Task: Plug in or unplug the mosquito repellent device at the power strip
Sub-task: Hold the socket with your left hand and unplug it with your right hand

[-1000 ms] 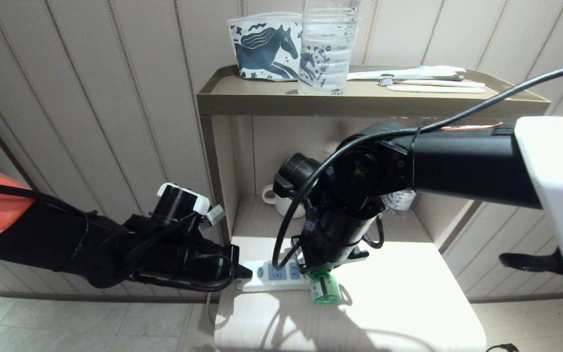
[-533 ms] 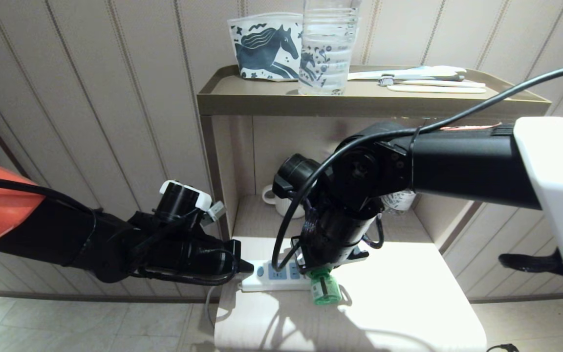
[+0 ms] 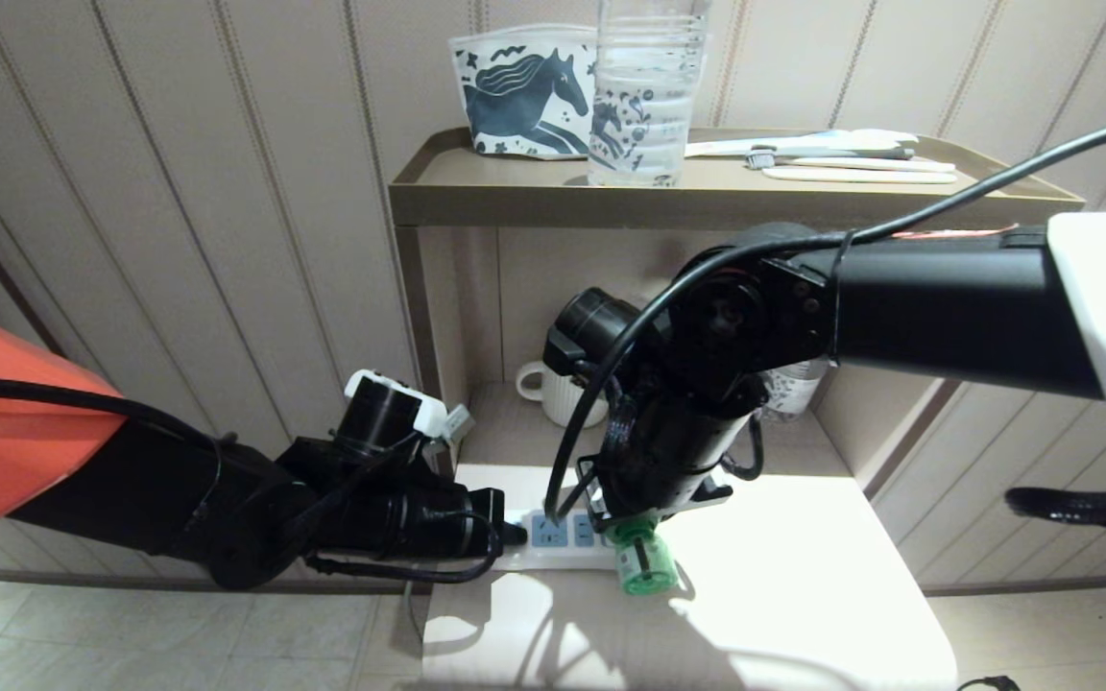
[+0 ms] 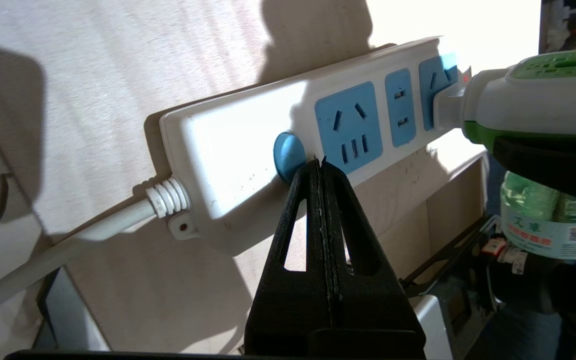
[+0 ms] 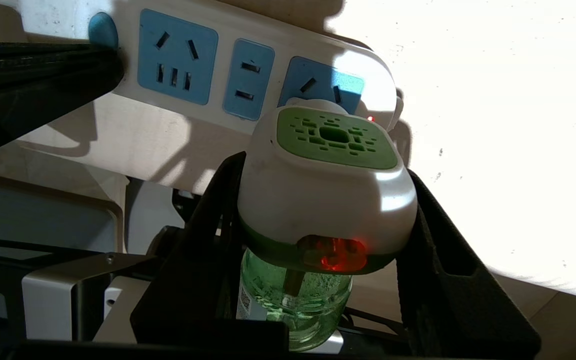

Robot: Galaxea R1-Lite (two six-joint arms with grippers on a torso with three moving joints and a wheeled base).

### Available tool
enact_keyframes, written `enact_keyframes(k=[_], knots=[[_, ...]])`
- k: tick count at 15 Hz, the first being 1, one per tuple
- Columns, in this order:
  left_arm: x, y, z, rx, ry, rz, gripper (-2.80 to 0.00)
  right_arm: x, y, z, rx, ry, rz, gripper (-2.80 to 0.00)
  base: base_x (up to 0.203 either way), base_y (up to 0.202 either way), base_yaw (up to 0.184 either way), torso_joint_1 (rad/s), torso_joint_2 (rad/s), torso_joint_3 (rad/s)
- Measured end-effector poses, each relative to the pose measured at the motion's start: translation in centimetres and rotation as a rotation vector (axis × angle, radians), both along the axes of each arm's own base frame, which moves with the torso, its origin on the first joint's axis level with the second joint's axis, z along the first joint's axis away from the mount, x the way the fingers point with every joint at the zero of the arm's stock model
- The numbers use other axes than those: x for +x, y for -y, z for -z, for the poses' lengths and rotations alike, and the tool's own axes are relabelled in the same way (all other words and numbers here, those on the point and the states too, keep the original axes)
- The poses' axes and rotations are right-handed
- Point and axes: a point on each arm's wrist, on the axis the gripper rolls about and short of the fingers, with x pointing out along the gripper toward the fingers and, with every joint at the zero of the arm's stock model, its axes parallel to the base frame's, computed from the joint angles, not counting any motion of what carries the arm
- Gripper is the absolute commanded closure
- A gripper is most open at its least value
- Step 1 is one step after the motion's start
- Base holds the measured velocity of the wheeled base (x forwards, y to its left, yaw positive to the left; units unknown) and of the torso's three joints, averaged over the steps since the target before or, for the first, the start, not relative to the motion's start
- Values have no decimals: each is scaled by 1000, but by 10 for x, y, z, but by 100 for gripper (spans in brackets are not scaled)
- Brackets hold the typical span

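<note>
The white power strip (image 3: 567, 556) lies on the lower shelf board with its light-blue socket faces up. The mosquito repellent device (image 3: 644, 568) sits in the end socket farthest from the cord, a red lamp glowing under its white-and-green head (image 5: 328, 185). My right gripper (image 5: 324, 172) is shut on that head, one black finger on each side, with the green bottle hanging behind. My left gripper (image 4: 319, 161) is shut and empty. Its tip rests at the round blue button (image 4: 286, 152) at the strip's (image 4: 228, 145) cord end.
A white mug (image 3: 553, 392) and a clear bottle (image 3: 788, 386) stand at the back of the lower shelf. The top tray (image 3: 707, 197) carries a water bottle (image 3: 644, 91), a horse-print pouch (image 3: 519, 96) and toothbrushes (image 3: 831, 158). A dark part of my right arm shows at right.
My left arm has slid right along the shelf front, bringing its shut tip over the strip's end to the blue button. The right gripper and the device stay where they were.
</note>
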Motion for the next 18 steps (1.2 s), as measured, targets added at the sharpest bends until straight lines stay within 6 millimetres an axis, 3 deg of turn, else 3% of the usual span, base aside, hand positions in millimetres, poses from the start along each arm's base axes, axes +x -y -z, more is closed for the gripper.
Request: enact_keyframes(k=[14, 18], knots=[[-2, 12, 9, 21, -5, 28, 0, -1, 2, -7, 10, 29, -27, 0, 0, 0, 0, 0, 0, 0], [-7, 11, -9, 4, 22, 28, 0, -3, 7, -14, 20, 42, -21, 0, 0, 0, 0, 0, 0, 0]])
